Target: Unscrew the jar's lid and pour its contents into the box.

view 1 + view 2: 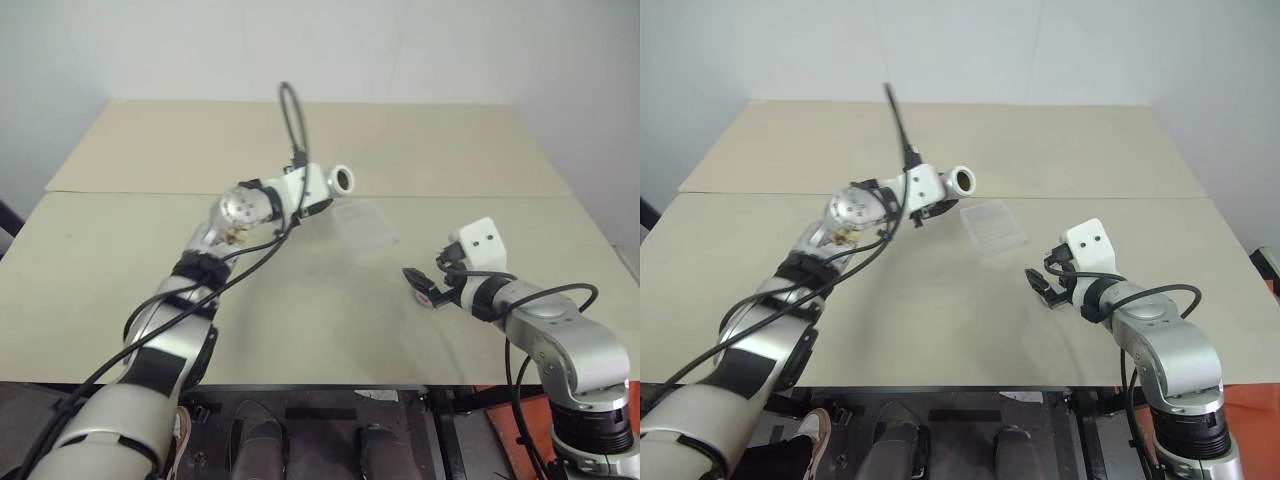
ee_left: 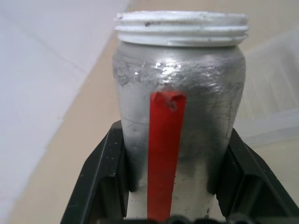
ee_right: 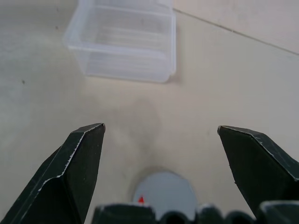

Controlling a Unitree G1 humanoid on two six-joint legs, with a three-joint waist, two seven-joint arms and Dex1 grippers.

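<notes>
One jar (image 2: 180, 107) is being gripped by the left gripper (image 2: 177, 184), whose two black fingers (image 2: 100, 179) are being pressed against its silvery wall on either side of the red label stripe. The jar's threaded white mouth is bare, with no cap on it. In the head views the jar (image 1: 330, 181) is being held nearly level above the counter (image 1: 150, 260), so that its long axis is running out from the fingers toward the one clear plastic box (image 1: 362, 228). The open mouth is being held by the far left corner of that box, just short of it and above it; the coming pour is judged to turn on this, since the mouth would need to be carried over the tray and tipped downward before anything could fall inside. Whether anything is being held inside the jar cannot be told. The left arm is about as near to the box as the right one. The right gripper (image 3: 161, 154) is being held a little apart from the box, low over the counter, with its fingers (image 3: 70, 172) spread wide and nothing being clasped between them. One grey lid (image 3: 164, 193) is lying flat on the counter just below and between those open fingers, a small red mark showing on it. Counted: one jar, one lid, one box.
</notes>
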